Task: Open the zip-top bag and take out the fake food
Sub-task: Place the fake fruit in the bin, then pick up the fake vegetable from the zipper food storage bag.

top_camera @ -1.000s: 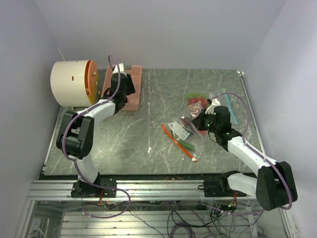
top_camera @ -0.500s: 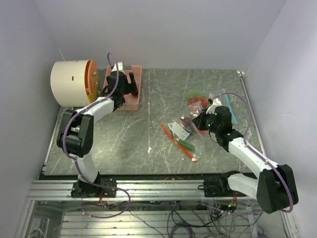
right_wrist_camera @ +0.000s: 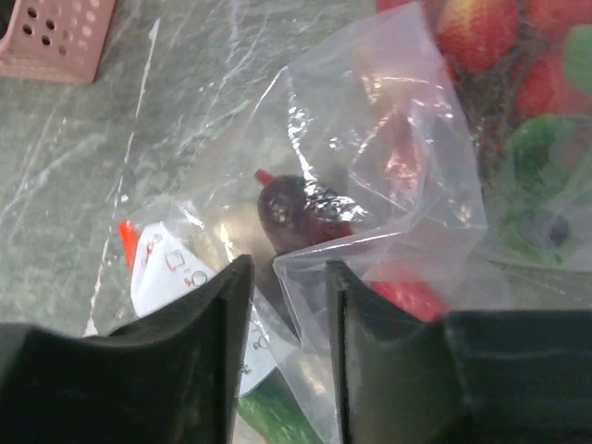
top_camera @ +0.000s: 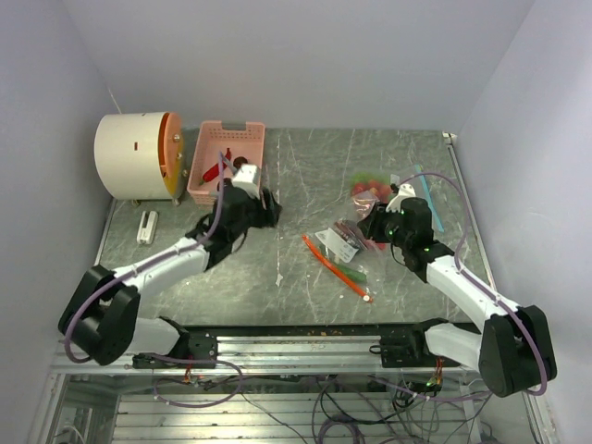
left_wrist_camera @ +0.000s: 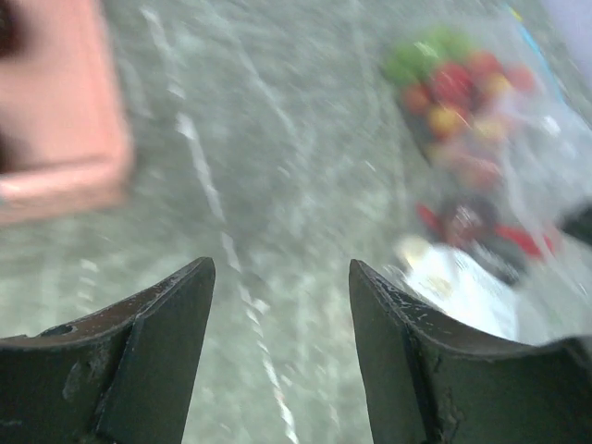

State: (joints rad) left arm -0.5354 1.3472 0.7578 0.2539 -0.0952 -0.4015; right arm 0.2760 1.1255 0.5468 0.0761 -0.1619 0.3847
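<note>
The clear zip-top bag (top_camera: 344,238) lies crumpled right of the table's middle, with a white label card inside. In the right wrist view the bag (right_wrist_camera: 370,148) holds a dark purple piece (right_wrist_camera: 287,213), a red piece (right_wrist_camera: 407,296) and a green piece (right_wrist_camera: 268,412). Fake food (top_camera: 368,190), red and green, is piled inside clear film just behind the bag. My right gripper (top_camera: 368,225) is at the bag's right side; its jaws (right_wrist_camera: 289,268) stand narrowly apart with an upright fold of bag film between them. My left gripper (top_camera: 268,211) is open and empty over bare table left of the bag, fingers (left_wrist_camera: 157,351) wide apart.
A pink slotted basket (top_camera: 227,157) stands at the back left, holding a red piece. A white drum with an orange face (top_camera: 139,155) stands beside it. An orange strip (top_camera: 333,266) lies in front of the bag. A blue strip (top_camera: 431,202) lies at the right. A small white object (top_camera: 146,227) lies at the left.
My left arm has swung away from the pink basket, down and right toward the table's middle and the bag. My right gripper has barely moved.
</note>
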